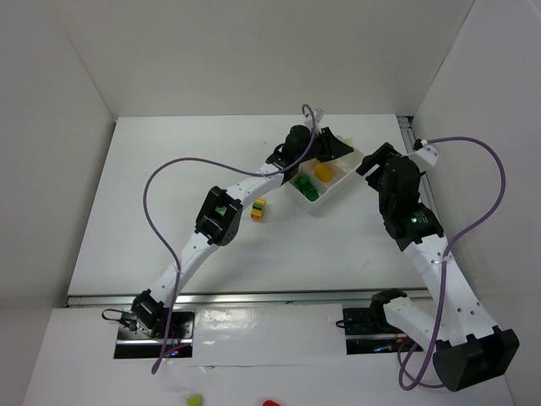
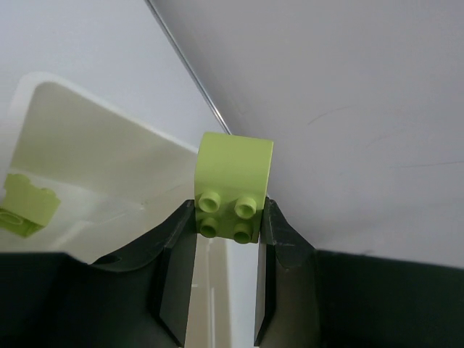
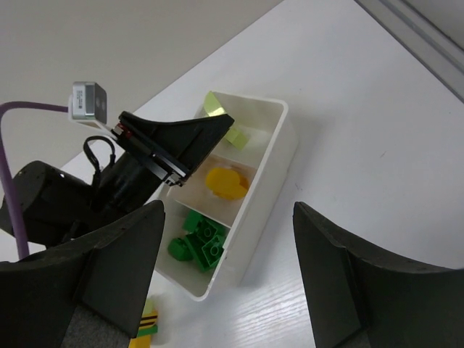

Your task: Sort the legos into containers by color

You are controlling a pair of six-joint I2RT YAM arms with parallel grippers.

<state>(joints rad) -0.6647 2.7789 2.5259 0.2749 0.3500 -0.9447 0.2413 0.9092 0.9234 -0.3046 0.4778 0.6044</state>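
Observation:
My left gripper (image 1: 336,149) hangs over the far end of the white divided tray (image 1: 345,186), shut on a lime-green brick (image 2: 233,185) that stands between its fingers (image 2: 174,261). In the right wrist view that brick (image 3: 211,105) is above the far compartment, where another lime brick (image 3: 239,135) lies. The middle compartment holds a yellow piece (image 3: 226,182). Dark green bricks (image 3: 200,242) fill the near compartment. A yellow and green stacked brick (image 1: 258,209) stands on the table left of the tray. My right gripper (image 1: 373,161) hovers open and empty just right of the tray.
The left arm reaches diagonally across the table toward the tray, with its purple cable looping over the left half. A metal rail (image 1: 254,298) runs along the near table edge. White walls close in the back and both sides.

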